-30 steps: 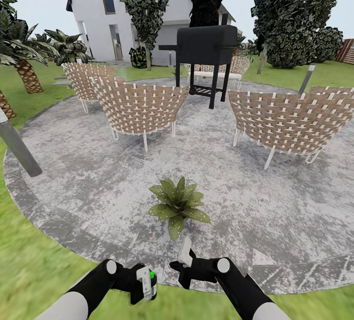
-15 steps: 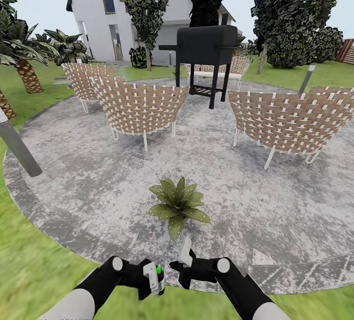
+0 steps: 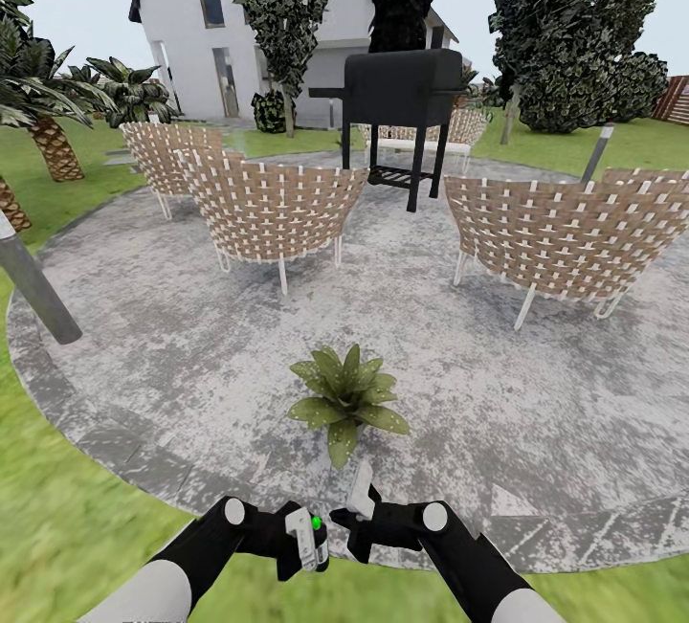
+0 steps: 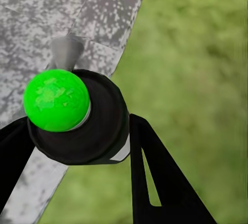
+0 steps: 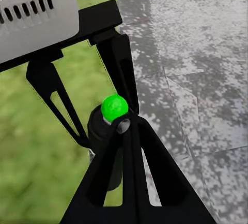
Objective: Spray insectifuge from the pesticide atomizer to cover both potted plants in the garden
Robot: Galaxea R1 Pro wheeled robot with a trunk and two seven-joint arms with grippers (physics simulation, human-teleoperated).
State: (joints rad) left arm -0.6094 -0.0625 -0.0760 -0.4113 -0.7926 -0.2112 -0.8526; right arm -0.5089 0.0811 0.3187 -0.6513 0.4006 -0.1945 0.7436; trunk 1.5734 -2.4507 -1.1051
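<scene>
One potted plant [image 3: 346, 400], a low rosette of speckled green leaves, sits on the stone patio [image 3: 498, 393] just ahead of my arms; its pot is hidden under the leaves. My left gripper [image 3: 302, 546] is shut on the pesticide atomizer [image 3: 304, 537], a dark bottle with a white label and a bright green top. The left wrist view has the atomizer [image 4: 77, 126] between the two black fingers [image 4: 152, 177], over the patio edge and lawn. My right gripper [image 3: 343, 516] is shut and empty, close beside the atomizer [image 5: 111, 111] and its tips [image 5: 124, 127] almost touching it.
Several woven wicker chairs [image 3: 271, 207] [image 3: 565, 231] [image 3: 158, 154] ring the patio's far half, with a black grill [image 3: 400, 92] among them. A grey post [image 3: 33, 283] leans at the left. Palms [image 3: 43, 116], trees and a white house [image 3: 249, 20] stand beyond; lawn [image 3: 57, 527] lies under my arms.
My left arm has carried the atomizer to the right and slightly forward, closing the gap to the right gripper. The right arm and the plant have stayed put.
</scene>
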